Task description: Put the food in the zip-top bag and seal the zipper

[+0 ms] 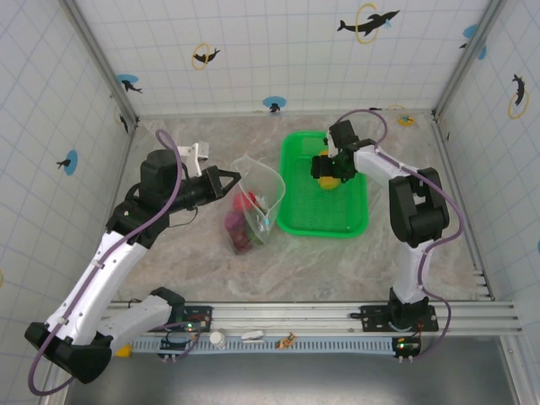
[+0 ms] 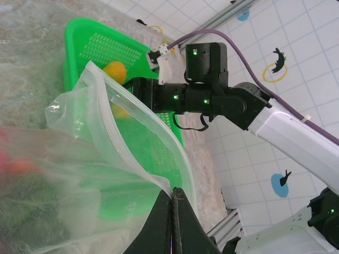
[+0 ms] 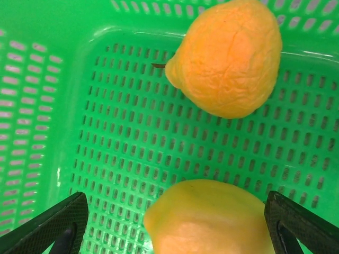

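Observation:
My left gripper (image 2: 174, 194) is shut on the rim of the clear zip-top bag (image 1: 256, 196) and holds its mouth up and open toward the basket. The pale zipper (image 2: 123, 123) curves along that mouth. Red and magenta food (image 1: 240, 224) lies in the bag's bottom, blurred red (image 2: 20, 166) through the plastic. My right gripper (image 3: 175, 223) hangs open low inside the green basket (image 3: 63, 106). Its fingers (image 3: 48, 224) stand either side of a yellow fruit (image 3: 209, 219), with a gap on the left side only. An orange fruit (image 3: 229, 55) lies just beyond it. From above the right gripper (image 1: 327, 174) covers most of the yellow fruit (image 1: 327, 183).
The green mesh basket (image 1: 342, 215) sits right of the bag, its left wall almost touching the bag's mouth. The right arm (image 2: 212, 95) reaches over the basket. Tiled walls close in the marbled tabletop (image 1: 194, 261), and a metal rail (image 1: 337, 316) runs along the near edge.

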Available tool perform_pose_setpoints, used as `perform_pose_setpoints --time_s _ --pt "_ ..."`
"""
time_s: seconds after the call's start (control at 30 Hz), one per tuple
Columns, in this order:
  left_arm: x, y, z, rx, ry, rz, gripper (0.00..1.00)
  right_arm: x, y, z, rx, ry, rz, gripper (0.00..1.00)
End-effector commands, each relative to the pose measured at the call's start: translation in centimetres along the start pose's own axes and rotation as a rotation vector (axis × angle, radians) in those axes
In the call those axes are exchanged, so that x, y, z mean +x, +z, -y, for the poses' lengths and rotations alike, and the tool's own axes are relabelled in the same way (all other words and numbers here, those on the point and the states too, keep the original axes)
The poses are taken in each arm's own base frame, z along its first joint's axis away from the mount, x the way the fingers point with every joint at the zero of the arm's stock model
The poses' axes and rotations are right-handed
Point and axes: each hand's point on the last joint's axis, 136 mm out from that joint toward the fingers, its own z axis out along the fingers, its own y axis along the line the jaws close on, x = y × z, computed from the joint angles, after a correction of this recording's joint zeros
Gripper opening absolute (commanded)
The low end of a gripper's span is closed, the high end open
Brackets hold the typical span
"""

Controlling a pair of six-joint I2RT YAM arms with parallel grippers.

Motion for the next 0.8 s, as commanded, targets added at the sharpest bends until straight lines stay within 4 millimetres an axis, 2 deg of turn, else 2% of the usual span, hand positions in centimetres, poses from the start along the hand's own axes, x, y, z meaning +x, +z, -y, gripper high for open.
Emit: perform_pose_setpoints --time_s 0.0,0.13,0.33,0.5,0.77 --pt "-0.1 -0.2 0.6 0.026 0.044 0.001 0.0 0.7 -0.1 -1.2 -0.057 -0.013 -0.019 0.88" --pt "-0.2 -0.2 0.7 0.03 0.042 0.001 0.0 1.5 -0.1 -1.5 -0.068 -0.018 -0.039 0.85" --pt "-0.2 -0.2 0.8 0.036 0.038 0.001 0.0 3.0 0.1 -0.7 -0.022 -0.025 -0.079 0.84" --pt "-0.2 -0.2 0.8 0.036 0.039 0.003 0.0 3.8 0.3 -0.7 -0.003 -0.041 -0.084 0.79" --pt "0.0 -0.2 0.7 0.039 0.033 -0.002 0.0 3.4 0.5 0.0 0.049 -0.045 -0.07 0.65"
